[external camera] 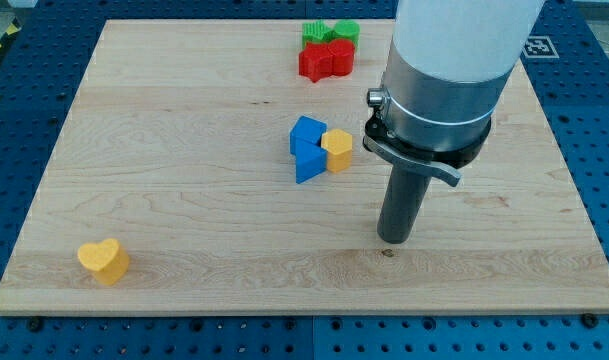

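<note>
Wooden bench fills the frame. No gripper here: my tip rests at lower centre-right, touching nothing. Nearest, up-left, blue block touches a small yellow block; any approach should be slow.

We see the scene bright and evenly lit, seemingly from above, with no harsh glare on the wooden board. Shadows are faint and short: a soft dark patch sits around my tip, and thin ones hug the blue blocks and the yellow heart block at near left. Focus is sharp across the board. The arm's pale housing looms large at top, right of centre, with a mild sheen. Edges look straight.
</note>
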